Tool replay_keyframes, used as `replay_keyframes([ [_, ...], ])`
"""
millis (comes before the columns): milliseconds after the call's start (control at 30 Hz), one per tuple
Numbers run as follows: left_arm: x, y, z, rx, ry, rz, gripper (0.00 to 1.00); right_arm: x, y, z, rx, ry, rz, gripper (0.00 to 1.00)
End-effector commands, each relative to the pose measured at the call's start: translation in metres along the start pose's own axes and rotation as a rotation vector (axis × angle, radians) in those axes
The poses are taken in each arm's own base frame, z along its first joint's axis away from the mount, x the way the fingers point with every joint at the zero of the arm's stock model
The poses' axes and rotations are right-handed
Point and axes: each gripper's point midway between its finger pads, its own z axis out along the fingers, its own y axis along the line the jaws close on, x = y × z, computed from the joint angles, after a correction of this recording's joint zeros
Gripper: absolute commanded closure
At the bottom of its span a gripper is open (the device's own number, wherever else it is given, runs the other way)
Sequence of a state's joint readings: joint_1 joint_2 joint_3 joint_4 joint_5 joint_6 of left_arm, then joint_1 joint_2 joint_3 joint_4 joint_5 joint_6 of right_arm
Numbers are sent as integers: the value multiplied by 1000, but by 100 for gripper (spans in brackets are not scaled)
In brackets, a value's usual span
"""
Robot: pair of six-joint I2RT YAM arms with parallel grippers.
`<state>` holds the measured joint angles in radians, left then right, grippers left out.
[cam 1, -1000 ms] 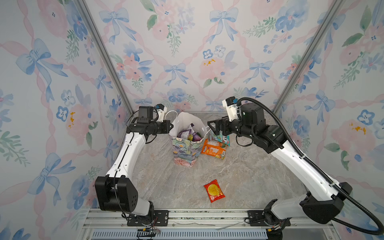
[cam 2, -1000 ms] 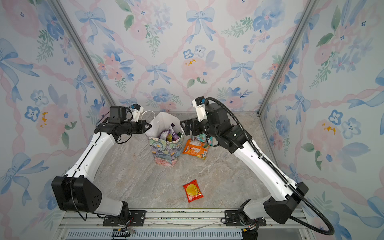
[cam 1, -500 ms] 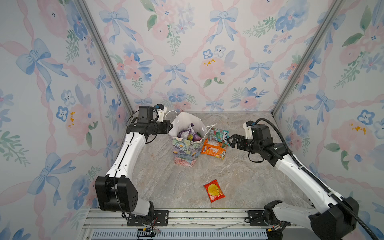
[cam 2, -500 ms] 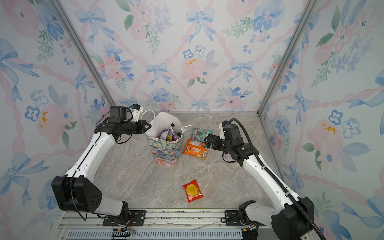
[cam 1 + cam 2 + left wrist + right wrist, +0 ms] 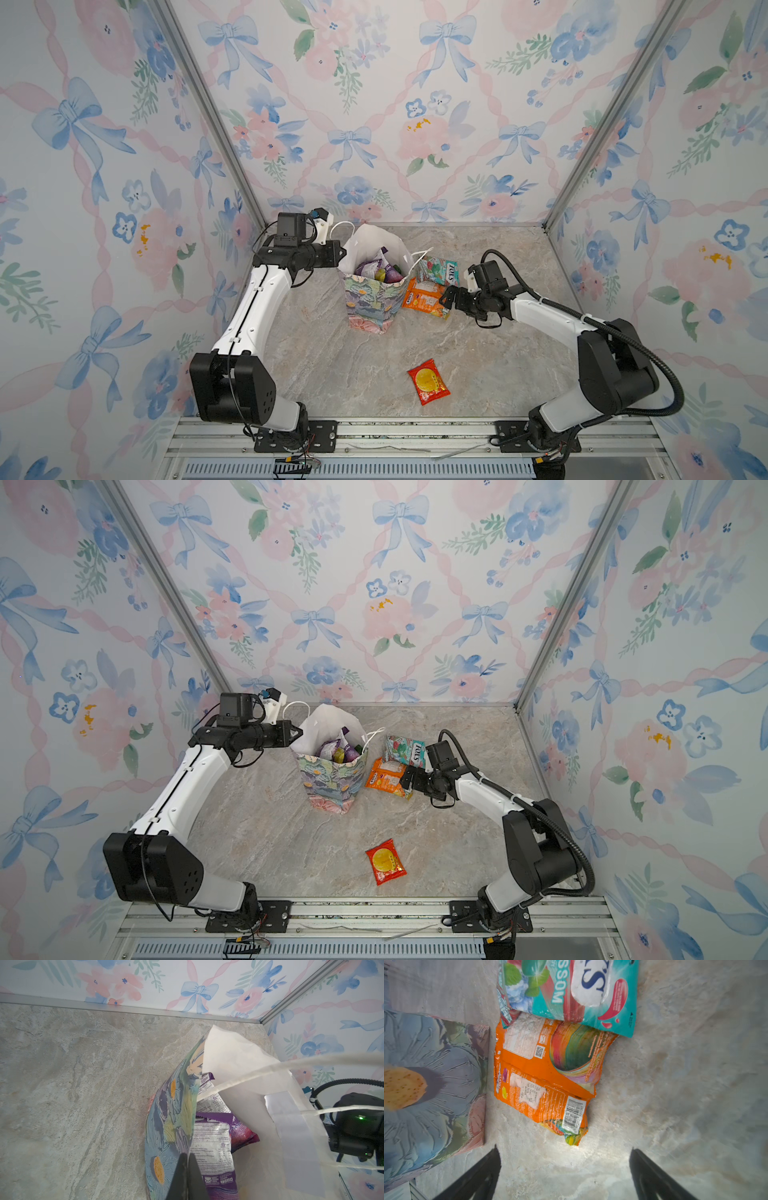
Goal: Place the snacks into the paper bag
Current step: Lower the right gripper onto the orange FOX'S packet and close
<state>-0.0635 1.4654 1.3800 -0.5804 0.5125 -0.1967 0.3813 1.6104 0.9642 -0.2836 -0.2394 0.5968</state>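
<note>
the left claw (image 5: 188,1157) is pressed together on the rim of the paper bag (image 5: 370,303). it pinches the paper so the mouth gapes and the bag cannot tip when something drops in. a purple packet (image 5: 218,1142) and a few other snacks lie inside; how many is hard to tell from these views. the right claw (image 5: 564,1152) is spread wide and empty, low over the worktop (image 5: 332,374). it is lined up on the crumpled end of the orange packet (image 5: 542,1084), which lies flat just beside the bag's base. a teal packet (image 5: 571,991) overlaps the orange one's far edge, so lifting the orange one may drag it. a red packet (image 5: 428,381) lies well apart, toward the front.
</note>
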Motion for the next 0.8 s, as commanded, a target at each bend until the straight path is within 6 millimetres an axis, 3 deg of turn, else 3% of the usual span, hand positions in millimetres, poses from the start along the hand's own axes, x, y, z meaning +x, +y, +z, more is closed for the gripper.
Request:
replay_keyframes([
  [0,15,8,6,-25,44,-6,100,-14,15,13,-31,-2,-41,2],
  [233,16,8,6,-26,45,-5,100,-11,25,38,-14,42,-85,4],
  [433,17,8,7,-25,49,-5,100,4,39,48,-33,75,-101,4],
  [667,17,8,7,-26,49,-7,100,37,84,31,-111,77,-115,4],
  [767,17,8,8,-21,51,-8,100,43,86,17,-101,74,-132,4],
])
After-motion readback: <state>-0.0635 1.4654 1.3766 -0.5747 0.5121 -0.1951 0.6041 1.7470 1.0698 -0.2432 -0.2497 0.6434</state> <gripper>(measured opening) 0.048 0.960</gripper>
